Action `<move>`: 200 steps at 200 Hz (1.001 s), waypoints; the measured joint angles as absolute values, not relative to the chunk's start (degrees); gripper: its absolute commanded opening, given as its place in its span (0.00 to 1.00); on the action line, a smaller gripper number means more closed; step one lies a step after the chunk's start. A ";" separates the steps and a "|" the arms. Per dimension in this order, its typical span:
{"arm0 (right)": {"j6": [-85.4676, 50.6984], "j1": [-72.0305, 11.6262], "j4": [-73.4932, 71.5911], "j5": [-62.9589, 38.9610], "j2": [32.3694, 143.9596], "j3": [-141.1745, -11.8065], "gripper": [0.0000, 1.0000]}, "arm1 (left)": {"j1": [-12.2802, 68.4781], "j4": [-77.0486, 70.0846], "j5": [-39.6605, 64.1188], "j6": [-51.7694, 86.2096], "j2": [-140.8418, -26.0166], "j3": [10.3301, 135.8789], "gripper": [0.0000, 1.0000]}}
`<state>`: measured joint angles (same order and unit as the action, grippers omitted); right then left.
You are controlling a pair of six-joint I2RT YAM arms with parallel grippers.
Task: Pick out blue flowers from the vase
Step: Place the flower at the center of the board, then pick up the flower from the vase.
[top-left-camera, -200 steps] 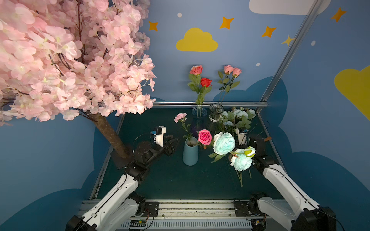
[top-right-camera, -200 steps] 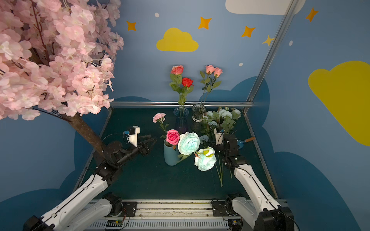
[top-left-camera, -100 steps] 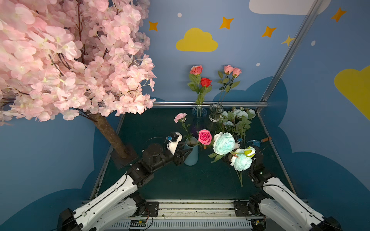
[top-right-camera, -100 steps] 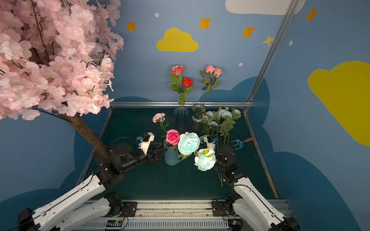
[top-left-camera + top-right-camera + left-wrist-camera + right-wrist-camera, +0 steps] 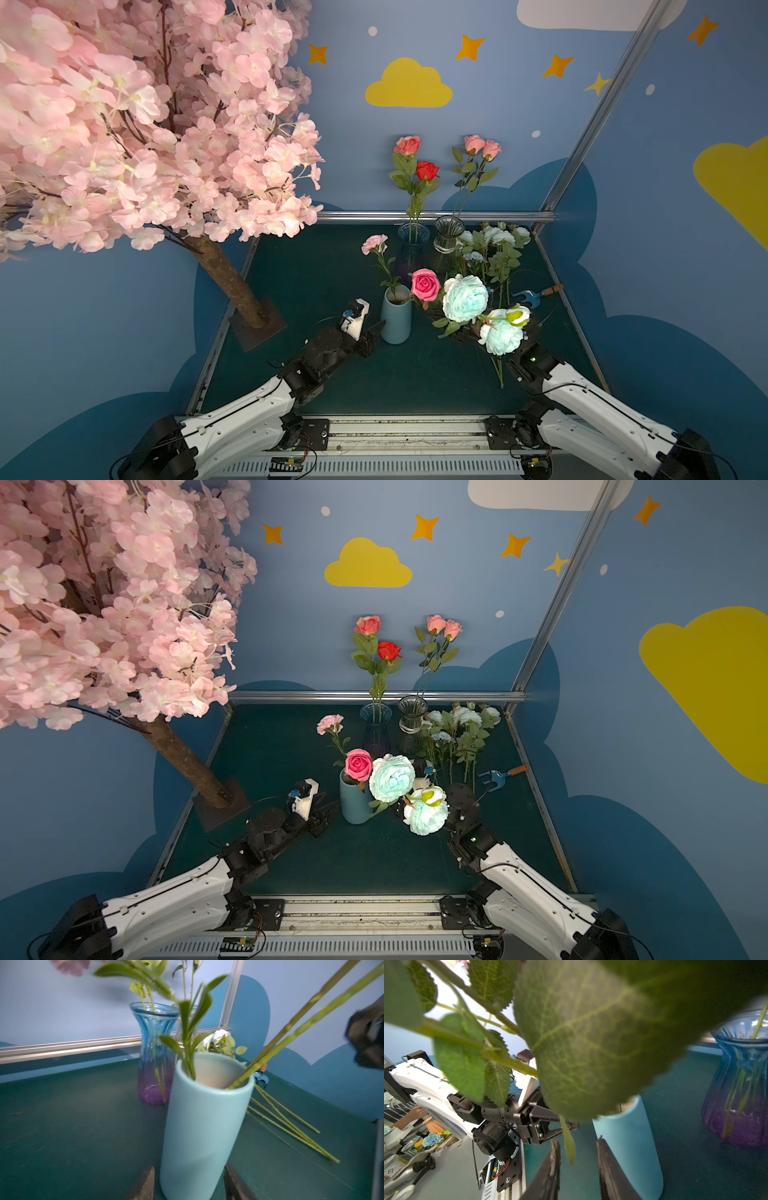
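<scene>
Right now your left gripper (image 5: 189, 1167) stands open, one finger on each side of the foot of the pale blue vase (image 5: 397, 318). As far as the wrist view shows, neither finger presses against it. Your right gripper (image 5: 577, 1142) is open too. Its fingers sit just beside the vase with only a thin hanging leaf (image 5: 568, 1147) between them, and in both top views the flower heads largely hide it. The blue flowers (image 5: 464, 297) are in the vase, near the middle of the green table (image 5: 311, 266). Two big heads lean out toward the right edge, and their stalks (image 5: 297, 1033) slant up from the mouth. A pink rose (image 5: 425, 284) shares the vase. More small blue flowers (image 5: 494, 239) lie by the back right corner.
</scene>
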<state>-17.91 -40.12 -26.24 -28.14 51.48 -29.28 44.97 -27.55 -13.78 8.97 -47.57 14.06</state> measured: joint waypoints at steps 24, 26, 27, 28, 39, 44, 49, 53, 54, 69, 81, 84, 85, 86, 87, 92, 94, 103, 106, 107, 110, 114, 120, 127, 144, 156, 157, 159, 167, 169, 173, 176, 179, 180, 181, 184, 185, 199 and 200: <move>-16.47 -43.20 -27.90 -26.33 55.61 -31.81 0.33 | 43.24 -30.50 -16.84 9.10 -46.26 12.60 0.59; -16.32 -43.44 -28.01 -26.11 55.94 -31.99 0.33 | 42.96 -30.81 -16.97 9.21 -46.28 12.51 0.59; -16.16 -43.62 -28.12 -26.11 56.18 -32.08 0.33 | 42.76 -31.05 -16.99 9.21 -46.28 12.45 0.59; -16.14 -43.70 -28.14 -26.04 56.31 -32.12 0.33 | 42.65 -31.16 -17.02 9.21 -46.28 12.40 0.59; -15.49 -44.97 -28.53 -24.88 57.93 -32.97 0.34 | 40.91 -33.04 -17.15 9.76 -46.76 11.62 0.59; -15.11 -45.47 -28.58 -24.47 58.46 -33.28 0.35 | 39.90 -33.69 -17.02 10.22 -47.22 11.29 0.59; -14.85 -45.95 -28.62 -24.01 59.02 -33.56 0.35 | 38.89 -34.09 -16.75 10.59 -47.75 11.03 0.59; -14.48 -46.28 -28.69 -23.53 59.40 -33.80 0.35 | 38.15 -34.20 -16.47 10.92 -48.18 10.85 0.59; -14.48 -46.35 -28.69 -23.42 59.46 -33.85 0.35 | 37.91 -34.24 -16.43 11.00 -48.34 10.79 0.59; -13.56 -47.35 -28.80 -21.85 60.36 -34.39 0.35 | 36.07 -34.13 -15.75 11.99 -49.21 10.57 0.59; -12.88 -47.79 -28.84 -20.86 60.73 -34.81 0.36 | 35.75 -34.37 -15.07 12.45 -49.28 10.57 0.59; -12.78 -47.83 -28.86 -20.43 60.77 -34.87 0.36 | 35.73 -34.41 -14.87 12.51 -49.28 10.57 0.59; -12.73 -47.83 -28.86 -20.51 60.80 -34.89 0.36 | 35.73 -34.44 -14.81 12.58 -49.28 10.57 0.59; -12.71 -47.83 -28.86 -20.45 60.82 -34.94 0.36 | 35.73 -34.46 -14.81 12.62 -49.28 10.59 0.59; -12.60 -47.83 -28.84 -20.14 60.84 -34.98 0.36 | 35.70 -34.48 -14.79 12.64 -49.28 10.57 0.59; -12.43 -47.88 -28.80 -19.79 60.90 -35.16 0.36 | 35.62 -34.57 -14.59 12.86 -49.28 10.59 0.59; -12.29 -47.90 -28.77 -19.62 60.93 -35.24 0.36 | 35.59 -34.59 -14.48 12.88 -49.28 10.57 0.59; -11.70 -47.90 -28.69 -18.90 60.97 -35.62 0.37 | 35.48 -34.70 -14.06 13.15 -49.25 10.57 0.59; -11.57 -47.90 -28.64 -18.37 60.97 -35.73 0.37 | 35.46 -34.74 -13.96 13.26 -49.25 10.57 0.59; -11.53 -47.90 -28.64 -18.37 60.97 -35.75 0.37 | 35.44 -34.74 -13.93 13.26 -49.25 10.59 0.59; -11.38 -47.90 -28.67 -18.00 60.97 -35.86 0.38 | 35.38 -34.79 -13.80 13.30 -49.25 10.59 0.59; -11.25 -47.90 -28.62 -17.67 60.97 -35.97 0.38 | 35.33 -34.81 -13.72 13.34 -49.25 10.57 0.59; -11.05 -47.90 -28.51 -16.91 60.97 -36.16 0.38 | 35.27 -34.83 -13.56 13.41 -49.23 10.59 0.59; -10.76 -47.90 -28.47 -16.51 60.95 -36.25 0.38 | 35.24 -34.85 -13.45 13.47 -49.23 10.57 0.59; -10.22 -47.90 -28.45 -15.25 60.95 -36.32 0.38 | 35.14 -34.87 -13.19 13.52 -49.23 10.59 0.59; -10.11 -47.90 -28.47 -14.94 60.95 -36.38 0.37 | 35.11 -34.89 -13.04 13.56 -49.23 10.57 0.59; -10.11 -47.90 -28.45 -14.94 60.95 -36.38 0.36 | 35.11 -34.89 -13.02 13.56 -49.23 10.59 0.59; -10.07 -47.90 -28.45 -14.94 60.99 -36.38 0.36 | 35.11 -34.89 -12.99 13.56 -49.23 10.57 0.59; -9.98 -47.92 -28.47 -14.81 61.12 -36.47 0.32 | 35.05 -34.92 -12.84 13.58 -49.23 10.57 0.59; -10.02 -47.97 -28.45 -14.81 61.17 -36.53 0.31 | 35.03 -34.92 -12.84 13.61 -49.23 10.57 0.59; -9.98 -47.99 -28.45 -14.79 61.32 -36.64 0.28 | 35.03 -34.94 -12.80 13.67 -49.23 10.59 0.59; -10.00 -48.01 -28.40 -14.76 61.45 -36.77 0.26 | 35.00 -34.94 -12.75 13.69 -49.23 10.57 0.59; -10.07 -48.03 -28.40 -14.76 61.60 -36.91 0.25 | 34.98 -34.96 -12.71 13.69 -49.23 10.59 0.59; -10.02 -48.03 -28.40 -14.76 61.67 -36.95 0.24 | 34.98 -34.96 -12.67 13.72 -49.23 10.57 0.59; -9.89 -48.07 -28.40 -14.74 61.76 -37.08 0.24 | 34.98 -34.96 -12.67 13.72 -49.23 10.57 0.59; -10.02 -48.10 -28.40 -14.72 61.93 -37.26 0.22 | 34.96 -34.98 -12.64 13.74 -49.23 10.59 0.59; -9.98 -48.10 -28.40 -14.74 62.02 -37.34 0.22 | 34.96 -34.98 -12.64 13.74 -49.23 10.57 0.59; -10.02 -48.10 -28.45 -14.55 62.83 -38.13 0.19 | 34.89 -35.03 -12.56 13.76 -49.23 10.57 0.59; -10.00 -48.10 -28.45 -14.52 62.85 -38.17 0.19 | 34.89 -35.03 -12.56 13.76 -49.23 10.57 0.59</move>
